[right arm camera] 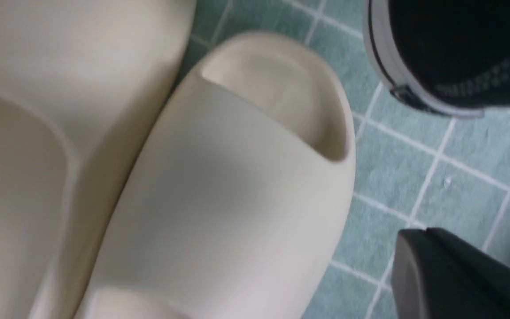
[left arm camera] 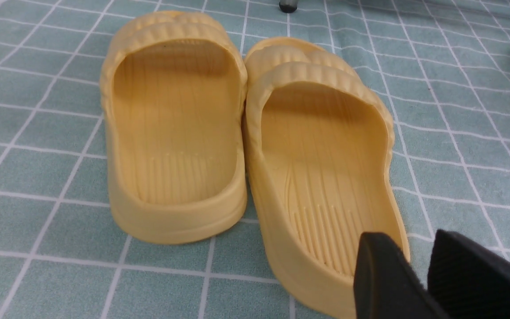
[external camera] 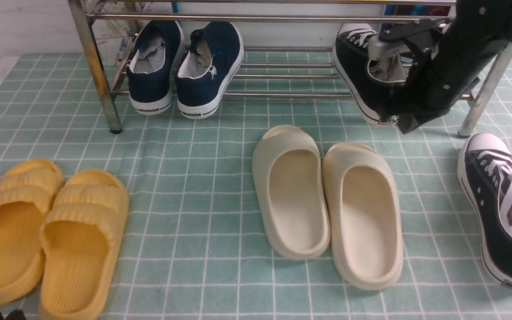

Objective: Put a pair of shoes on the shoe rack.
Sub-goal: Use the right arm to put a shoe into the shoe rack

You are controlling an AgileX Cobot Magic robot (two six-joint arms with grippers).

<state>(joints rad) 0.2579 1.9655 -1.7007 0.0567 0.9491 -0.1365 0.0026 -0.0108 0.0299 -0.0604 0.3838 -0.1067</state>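
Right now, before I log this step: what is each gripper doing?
Left gripper: open, empty.
Right gripper: shut, holding nothing.

This looks like a home-style shoe corner, set up for a robot. A chrome shoe rack (external camera: 256,18) stands near the far edge of a teal checked cloth (external camera: 194,186), with a plain white wall (external camera: 16,26) behind it. Ordinary household footwear lies about. Navy slip-on sneakers (external camera: 185,66) sit on the rack's lower rails, and yellow slippers (external camera: 47,231) lie toward the cloth's left edge. Cream slippers (external camera: 327,200) are at its middle. One black canvas sneaker (external camera: 354,71) is on the rack and the second black canvas sneaker (external camera: 500,209) lies by the right edge. A black robot arm (external camera: 460,58) over the rack suggests a test set-up.
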